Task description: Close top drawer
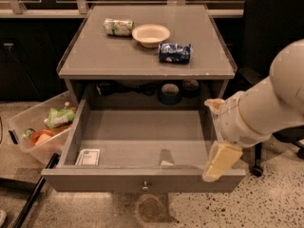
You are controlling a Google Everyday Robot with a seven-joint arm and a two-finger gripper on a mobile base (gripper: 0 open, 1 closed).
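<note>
The top drawer point(142, 180) is pulled far out of the grey cabinet point(147, 56). Its flat front panel faces me, with a small round metal knob point(145, 186) at its centre. The inside is nearly bare, with a small white card point(88, 156) at the front left. My gripper point(219, 161), cream-coloured on a white arm point(266, 103), hangs over the drawer's front right corner, at the right side wall. I cannot tell if it touches the drawer.
On the cabinet top lie a green can point(118, 26), a white bowl point(151, 34) and a blue can point(175, 52). Tape rolls point(169, 93) sit behind the drawer. A plastic bin point(42, 132) of snacks stands on the floor at left. A black chair point(270, 32) stands at right.
</note>
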